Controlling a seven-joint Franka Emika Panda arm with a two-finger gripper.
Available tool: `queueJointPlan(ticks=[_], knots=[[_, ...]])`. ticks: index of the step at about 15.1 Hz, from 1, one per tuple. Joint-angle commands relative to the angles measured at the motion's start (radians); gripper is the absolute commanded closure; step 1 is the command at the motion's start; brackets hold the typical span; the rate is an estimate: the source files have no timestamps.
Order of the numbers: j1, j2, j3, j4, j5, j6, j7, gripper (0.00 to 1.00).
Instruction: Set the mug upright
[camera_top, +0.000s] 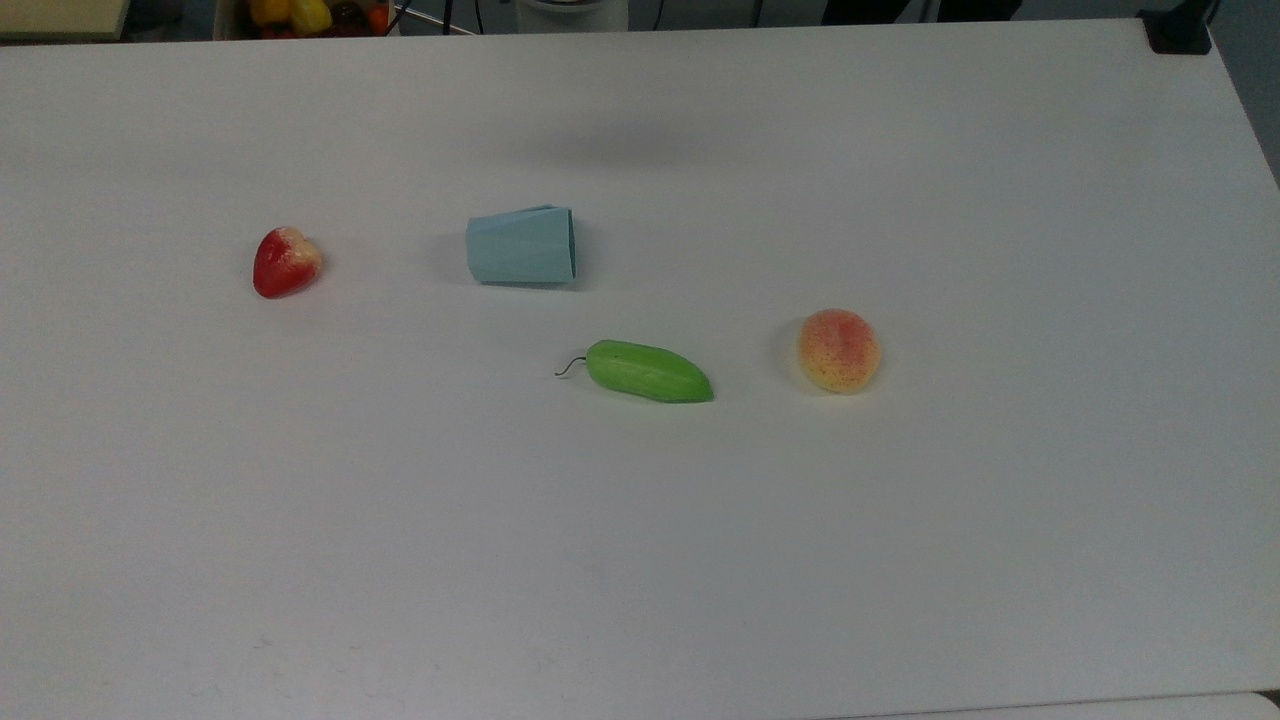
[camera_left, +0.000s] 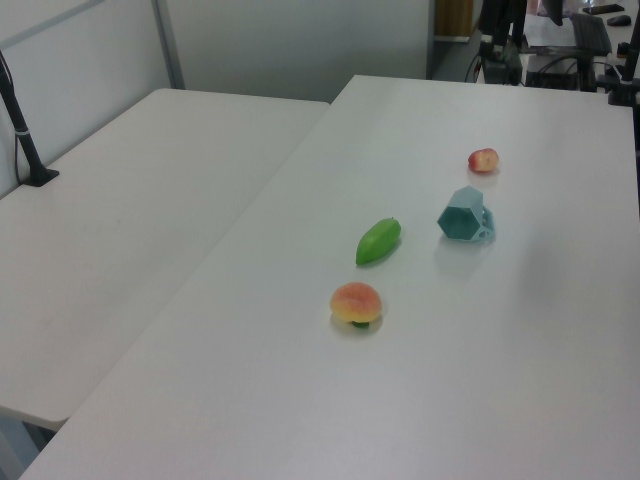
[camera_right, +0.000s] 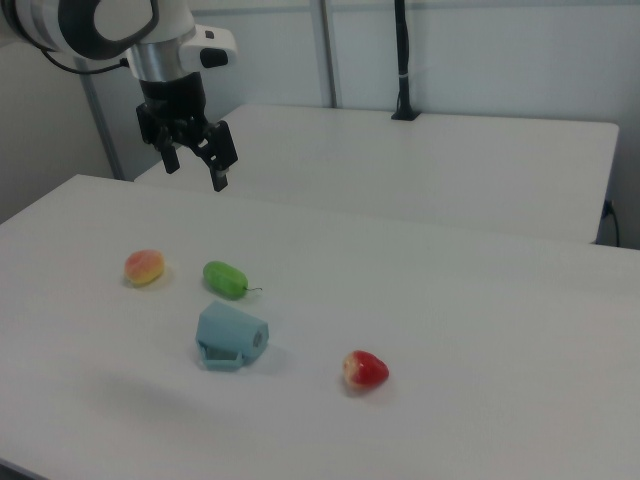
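The mug (camera_top: 520, 258) is a pale blue faceted cup lying on its side on the white table (camera_top: 900, 560). In the top view its wide rim faces right and its narrower base faces left. The left view shows its hexagonal end on the mug (camera_left: 463, 218). In the right view the mug (camera_right: 230, 337) lies near the table's middle. My gripper (camera_right: 197, 172) hangs high above the table in the right view's upper left, well away from the mug. It is open and points down, with nothing between its fingers.
A red strawberry-like fruit (camera_top: 286, 261) lies to the top view's left of the mug. A green cucumber (camera_top: 648, 371) and a peach (camera_top: 838, 350) lie to its right and nearer. A second table (camera_left: 120, 230) adjoins, with a black post (camera_left: 25, 130).
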Motion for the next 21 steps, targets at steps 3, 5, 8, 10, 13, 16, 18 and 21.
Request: queueJointPlan(ticks=[3,5,8,10,13,16,18,21], knots=[[0.006,-0.025,0.004,-0.03,0.004,0.023,0.004,0.0],[0.013,-0.022,0.007,-0.045,0.004,0.025,0.004,0.0],[0.014,-0.02,0.037,-0.038,0.001,0.023,0.013,0.0],[0.014,-0.019,0.053,-0.023,0.001,0.017,0.024,0.0],[0.014,-0.017,0.125,-0.01,-0.028,0.016,0.102,0.0],[0.029,-0.007,0.203,-0.012,-0.135,0.02,0.228,0.0],[0.036,0.016,0.231,-0.013,-0.195,0.02,0.314,0.0],[0.072,0.053,0.274,-0.033,-0.304,0.019,0.367,0.0]])
